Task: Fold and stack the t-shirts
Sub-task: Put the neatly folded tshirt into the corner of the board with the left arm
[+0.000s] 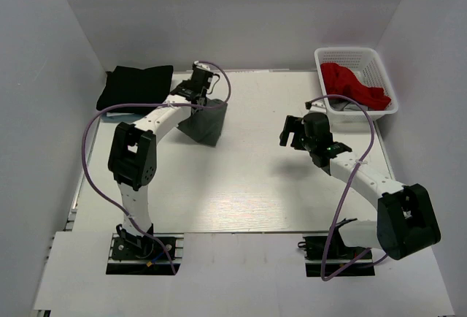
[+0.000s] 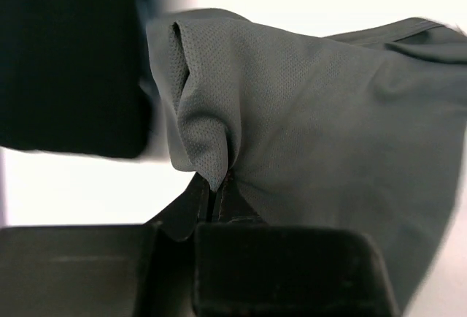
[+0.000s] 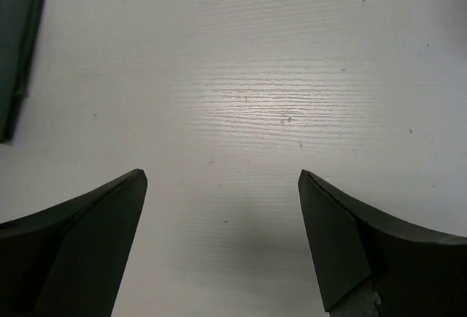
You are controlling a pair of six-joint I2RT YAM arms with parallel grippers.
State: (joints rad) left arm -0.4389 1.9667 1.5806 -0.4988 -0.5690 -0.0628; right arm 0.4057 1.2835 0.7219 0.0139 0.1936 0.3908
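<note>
Dark grey t-shirt point(image 1: 206, 123) point(image 2: 328, 112): you have it at the far left-centre of the table point(image 1: 248, 178). One bunched fold is pinched in the left gripper point(image 1: 198, 98) point(image 2: 217, 193), and the rest drapes down and away from the claw.
Left gripper: the jaws are pressed together on that fold, with only cloth between the tips.
Cloth look: fine mesh weave, creased into a ridge at the pinch, smoother and sloping to the right.
Black t-shirt point(image 1: 137, 85) point(image 2: 66, 61): folded flat at the far left corner, just beside the grey one. From the top view you cannot tell whether they touch.
Red t-shirt point(image 1: 350, 83): crumpled in the white mesh basket point(image 1: 332, 55) at the far right corner, well apart.
Right gripper point(image 1: 290, 131) point(image 3: 222, 178): your other claw hangs over bare table right of centre, jaws spread wide, gripping nothing.
</note>
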